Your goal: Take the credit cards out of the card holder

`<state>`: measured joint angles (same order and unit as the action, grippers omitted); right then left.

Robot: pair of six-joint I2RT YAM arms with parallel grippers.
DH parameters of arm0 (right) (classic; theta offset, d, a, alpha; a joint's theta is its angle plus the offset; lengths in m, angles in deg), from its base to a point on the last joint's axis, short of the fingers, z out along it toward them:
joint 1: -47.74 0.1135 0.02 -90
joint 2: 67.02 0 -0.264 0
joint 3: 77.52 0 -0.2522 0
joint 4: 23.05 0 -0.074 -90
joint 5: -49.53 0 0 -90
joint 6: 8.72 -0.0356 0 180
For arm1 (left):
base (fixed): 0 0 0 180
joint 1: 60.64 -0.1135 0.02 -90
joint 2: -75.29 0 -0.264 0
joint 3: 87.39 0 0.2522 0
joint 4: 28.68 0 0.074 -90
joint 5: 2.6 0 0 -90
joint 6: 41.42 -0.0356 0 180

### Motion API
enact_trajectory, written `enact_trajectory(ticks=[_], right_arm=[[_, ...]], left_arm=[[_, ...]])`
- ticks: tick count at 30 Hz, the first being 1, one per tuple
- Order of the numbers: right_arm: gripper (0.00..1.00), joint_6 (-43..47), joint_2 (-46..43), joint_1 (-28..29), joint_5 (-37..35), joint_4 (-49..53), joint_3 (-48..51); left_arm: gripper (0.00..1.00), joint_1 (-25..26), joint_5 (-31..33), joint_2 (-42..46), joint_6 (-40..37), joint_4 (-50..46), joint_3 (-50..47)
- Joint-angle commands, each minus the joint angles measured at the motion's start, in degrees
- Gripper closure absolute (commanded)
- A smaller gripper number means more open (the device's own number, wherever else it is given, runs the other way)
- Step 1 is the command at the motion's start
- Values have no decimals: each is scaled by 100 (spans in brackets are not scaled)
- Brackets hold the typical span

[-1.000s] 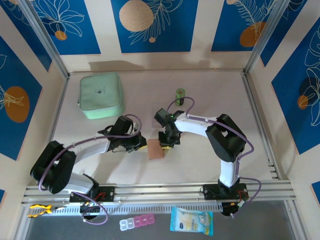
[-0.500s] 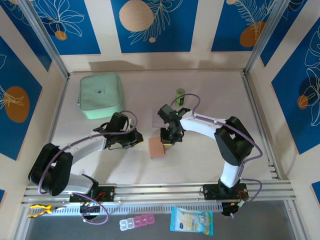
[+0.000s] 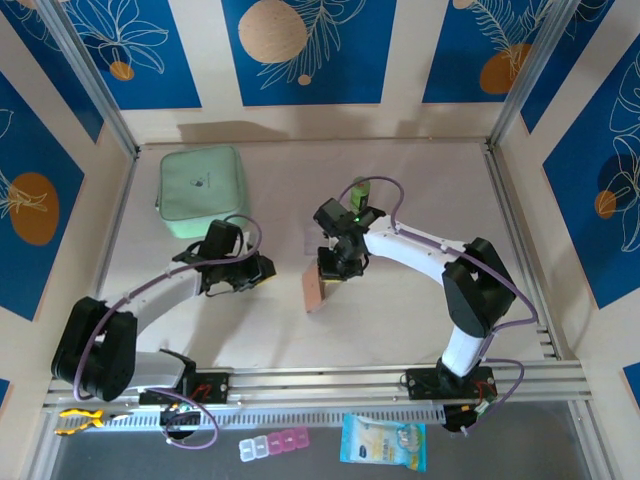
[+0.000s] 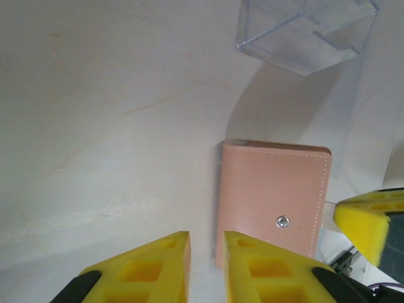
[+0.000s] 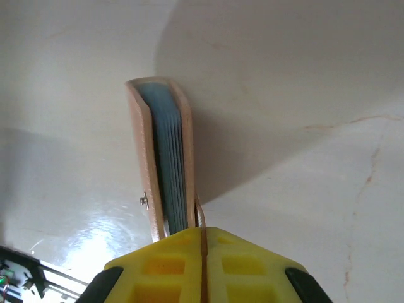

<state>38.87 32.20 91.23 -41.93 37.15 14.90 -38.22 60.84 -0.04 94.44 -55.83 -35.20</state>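
Yellow-padded, the right gripper is pinched tight on the edge of one tan flap of the card holder. The holder is held on edge above the table, its grey-blue pockets agape, with no credit cards distinguishable. The left gripper, narrowly parted and empty, hangs just beside it. So thin a pinch may let the holder slip or swing when the pockets are probed.

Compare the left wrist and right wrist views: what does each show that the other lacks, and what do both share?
Left wrist: the tan outer face of the card holder with its snap, a clear plastic box, the left gripper slightly open. Right wrist: the holder edge-on, grey-blue pockets inside, the right gripper pinching its cover. Shared: the holder and the table.
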Motion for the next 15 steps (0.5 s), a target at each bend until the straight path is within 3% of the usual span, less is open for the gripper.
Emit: enact_trajectory(ticks=[1, 15], right_arm=[[94, 35, -70, 118, 106, 249, -339], [94, -224, 53, 302, 86, 305, -695]], left_arm=[[78, -122, -120, 176, -217, -247, 138], [76, -145, -585, 42, -242, 81, -105]])
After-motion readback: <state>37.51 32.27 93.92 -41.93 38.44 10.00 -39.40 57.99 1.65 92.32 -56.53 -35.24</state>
